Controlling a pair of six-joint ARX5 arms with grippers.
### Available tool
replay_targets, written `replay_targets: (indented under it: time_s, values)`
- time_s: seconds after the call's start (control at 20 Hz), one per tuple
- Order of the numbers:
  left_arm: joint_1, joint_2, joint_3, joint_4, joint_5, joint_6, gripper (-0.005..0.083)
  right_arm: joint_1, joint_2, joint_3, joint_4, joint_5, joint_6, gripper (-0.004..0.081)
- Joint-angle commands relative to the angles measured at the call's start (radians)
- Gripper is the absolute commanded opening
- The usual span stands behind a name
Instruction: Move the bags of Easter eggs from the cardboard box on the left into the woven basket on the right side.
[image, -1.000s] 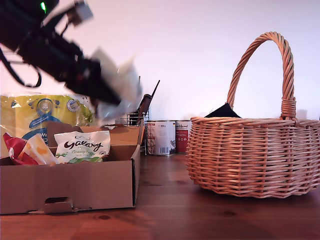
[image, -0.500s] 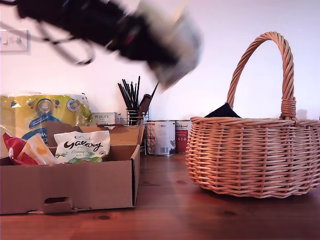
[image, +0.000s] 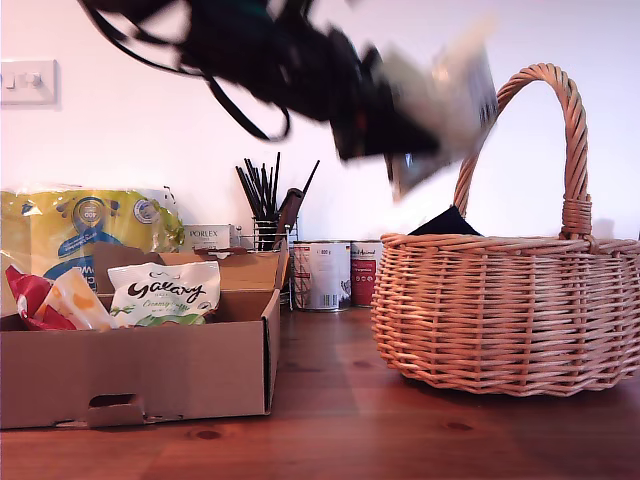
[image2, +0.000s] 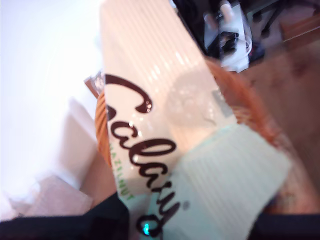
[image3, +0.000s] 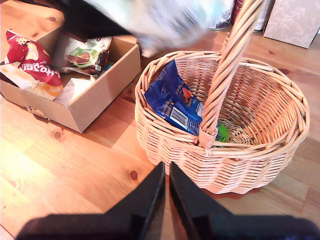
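- Carrying a white Galaxy bag through the air, my first gripper has its jaws closed on the bag's lower end; the wrist view looks straight up the pouch, with wicker showing behind it.
- In the exterior view that arm is blurred with speed, high above the table, with the bag hanging just beside the basket handle, on the side facing the box.
- My second gripper holds nothing; its fingers are pressed nearly together, with only a thin gap, and it hovers over bare table close to the basket's near wall.
- The woven basket already holds a blue bag leaning against the inner wall near the handle's foot, with something green beside it that I cannot identify.
- The cardboard box, at the exterior view's left, has another Galaxy bag standing in it and a red-and-cream bag next to that.
- My judgement is that the step in hand is the carry, roughly mid-task: one bag delivered, one in flight, at least two left in the box.
- Next, the bag needs to keep to the box's side of the handle, over the open mouth, then come lower before the jaws open.
- The arched handle is the main obstacle; a loose, swinging pouch could catch on it or land on the rim.
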Motion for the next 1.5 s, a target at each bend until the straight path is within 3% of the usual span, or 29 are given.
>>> replay_targets:
  time_s: [0.0,0.2,0.45,0.65,1.15,1.3,1.45]
  values:
    - [-0.008,0.039,0.032,-0.007,-0.002,0.085,0.0149,0.004,-0.002,0.006,0.008,0.000,0.000,-0.0013]
    - [-0.032,0.111,0.106,-0.042,-0.015,0.218,0.0150,0.004,-0.003,0.006,0.010,0.000,-0.001,-0.0013]
    - [-0.050,0.130,0.134,-0.082,-0.023,0.274,0.0154,0.004,-0.002,0.006,0.011,0.000,-0.001,-0.0013]
    - [-0.051,0.130,0.134,-0.073,-0.040,0.276,0.0358,0.004,-0.003,0.006,0.013,-0.003,-0.001,-0.0013]
    - [-0.055,0.130,0.134,-0.052,-0.081,0.265,0.0366,0.004,-0.003,0.006,0.012,-0.011,0.000,-0.0013]
    - [-0.062,0.130,0.134,-0.052,-0.078,0.214,0.0444,0.004,-0.002,0.006,0.012,-0.011,0.000,-0.0013]
    - [-0.072,0.130,0.134,-0.051,-0.080,0.204,0.0465,0.004,-0.002,0.006,0.011,-0.011,0.000,-0.0013]
